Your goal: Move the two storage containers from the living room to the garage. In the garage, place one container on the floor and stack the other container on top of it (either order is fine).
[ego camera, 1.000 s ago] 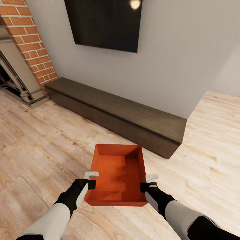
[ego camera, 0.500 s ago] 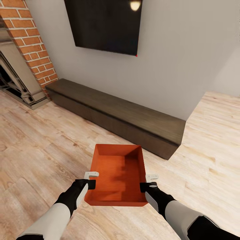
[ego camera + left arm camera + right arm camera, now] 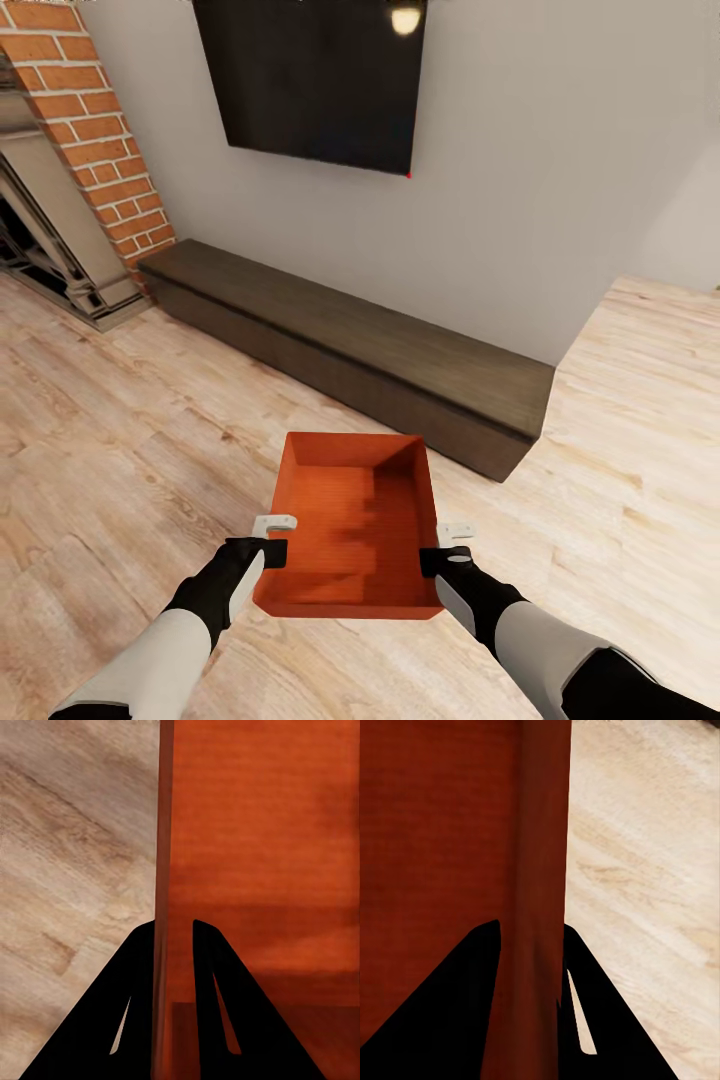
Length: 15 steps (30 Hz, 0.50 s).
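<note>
left gripper (image 3: pixel 272 538): lower left of frame, jaws pinching the box's left wall.
right gripper (image 3: pixel 447 546): lower right, jaws pinching the right wall.
box (image 3: pixel 352 520): lower centre, held between both arms above the wood floor (image 3: pixel 120 440); holds nothing.
handling: likely light, stiff, thin-walled; grip opposite walls, keep level.
cabinet (image 3: pixel 350 340): mid frame, beyond box.
TV (image 3: pixel 315 80): top, on wall.
fireplace (image 3: pixel 70 170): upper left.

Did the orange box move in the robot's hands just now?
No. The storage container sits the same between both grippers; only the TV and cabinet shifted, so the camera moved.
</note>
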{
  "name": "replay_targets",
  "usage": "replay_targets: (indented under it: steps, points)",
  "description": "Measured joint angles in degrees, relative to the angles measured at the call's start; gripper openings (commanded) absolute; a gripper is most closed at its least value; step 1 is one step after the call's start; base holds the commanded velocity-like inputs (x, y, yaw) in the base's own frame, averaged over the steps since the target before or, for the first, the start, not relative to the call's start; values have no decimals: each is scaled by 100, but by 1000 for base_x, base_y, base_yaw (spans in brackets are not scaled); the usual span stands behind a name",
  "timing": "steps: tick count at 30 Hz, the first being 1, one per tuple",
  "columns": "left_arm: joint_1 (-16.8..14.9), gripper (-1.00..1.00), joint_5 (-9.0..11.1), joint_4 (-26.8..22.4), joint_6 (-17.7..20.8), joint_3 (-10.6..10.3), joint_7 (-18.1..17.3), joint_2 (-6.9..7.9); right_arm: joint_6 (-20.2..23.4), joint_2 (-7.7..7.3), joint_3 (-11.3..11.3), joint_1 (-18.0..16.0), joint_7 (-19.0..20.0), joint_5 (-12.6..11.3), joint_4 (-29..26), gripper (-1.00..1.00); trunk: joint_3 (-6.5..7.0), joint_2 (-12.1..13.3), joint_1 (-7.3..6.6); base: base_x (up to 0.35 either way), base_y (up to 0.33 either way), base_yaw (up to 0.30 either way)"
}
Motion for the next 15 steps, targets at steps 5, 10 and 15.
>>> replay_targets:
  steps: [5, 10, 15]
  points:
    - [2, -100, 0, 1, 0, 1, 0, 0, 0, 1, 0, 0, 0, 1, 4, -100, 90, 201, -110, 0, 0, 0]
    - [2, -100, 0, 1, 0, 1, 0, 0, 0, 2, 0, 0, 0, 2, 5, -100, 180, 401, -220, 0, 0, 0]
    - [7, -100, 4, -42, -30, 22, -49, 30, -8, 28, -132, -4, -9, 173, -32, -100, 234, 522, -286, 0, 0, 0]
